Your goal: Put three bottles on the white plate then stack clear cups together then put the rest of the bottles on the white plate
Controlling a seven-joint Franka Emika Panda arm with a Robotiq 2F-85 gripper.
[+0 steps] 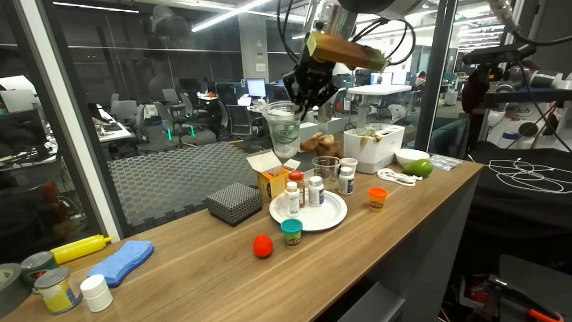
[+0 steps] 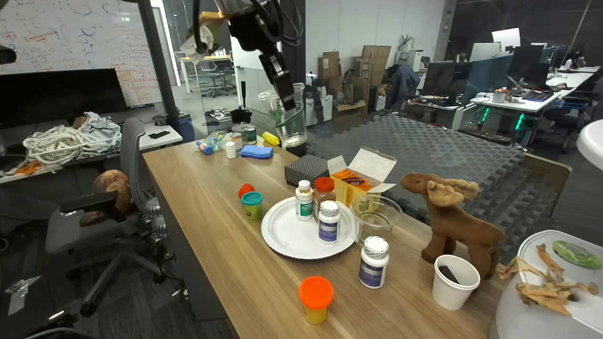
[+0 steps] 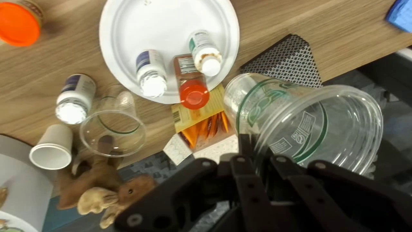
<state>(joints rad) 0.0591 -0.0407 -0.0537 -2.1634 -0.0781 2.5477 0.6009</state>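
My gripper point(image 3: 254, 146) is shut on the wall of a clear cup point(image 3: 257, 96) near its rim. In both exterior views this cup point(image 1: 284, 136) hangs upright in the air, well above the tabletop. A second clear cup point(image 2: 374, 226) stands on the table beside the white plate point(image 2: 292, 240). Three bottles are upright on the plate: a slim white-capped bottle point(image 2: 304, 202), a red-capped bottle point(image 2: 324, 188) and a purple-labelled white bottle point(image 2: 329, 225). Off the plate, close to the standing cup, is another purple-labelled white bottle point(image 2: 373, 266).
An open yellow box point(image 1: 273, 181) and a black mesh block point(image 1: 234, 203) sit behind the plate. A toy moose point(image 2: 452, 221), a paper cup point(image 2: 454, 287) and a white tub point(image 1: 374, 150) stand past the second cup. Teal-lidded point(image 1: 292, 235) and orange-lidded tubs point(image 1: 377, 199) flank the plate.
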